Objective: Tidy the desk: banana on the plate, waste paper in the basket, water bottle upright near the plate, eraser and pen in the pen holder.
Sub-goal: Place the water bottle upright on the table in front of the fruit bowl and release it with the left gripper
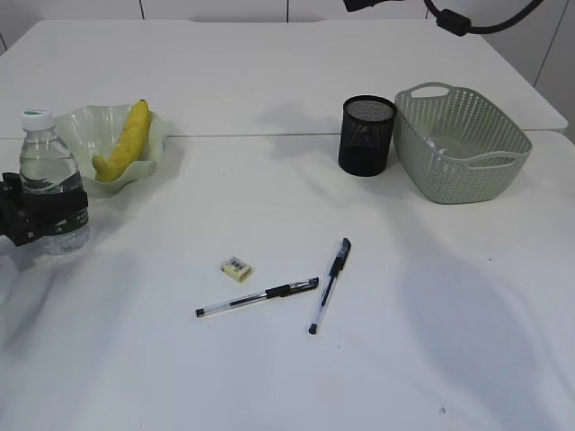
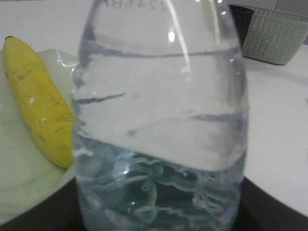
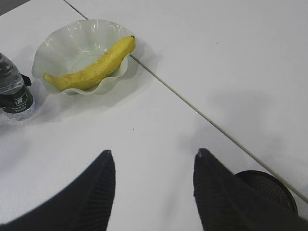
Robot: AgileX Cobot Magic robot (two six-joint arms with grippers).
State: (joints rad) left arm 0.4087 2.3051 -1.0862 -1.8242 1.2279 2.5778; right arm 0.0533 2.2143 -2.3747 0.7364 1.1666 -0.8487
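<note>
Banana (image 1: 124, 142): lying in the plate (image 1: 85, 121), far-left of table (image 1: 269, 81); wrist cams show it too, yellow w/ small dark specks.
Plate: pale green, wavy rim, just behind/right of bottle.
Water bottle (image 1: 49, 175): upright, white cap on, part full, just beside plate at left edge of ext view; fills most of left wrist cam.
L gripper (image 1: 40, 218): black, clamped round bottle's lower half; bottle base at table level, can't tell if touching.
R gripper (image 3: 153, 185): fingers (image 3: 98, 185) spread apart, nothing between them; hangs above table w/ pen holder below its right finger.
Pen holder (image 1: 367, 135): black mesh cup, upright, just left of basket.
Basket (image 1: 463, 142): grey-green, perforated walls, handles; something pale inside, too unclear to name.
Eraser (image 1: 236, 268): small, yellowish, flat on table mid-front, near left pen.
Pens: two on table, cap ends close, forming a V. Left pen (image 1: 257, 297) near-horizontal; right pen (image 1: 330, 285) steeper, cap end away from camera.
</note>
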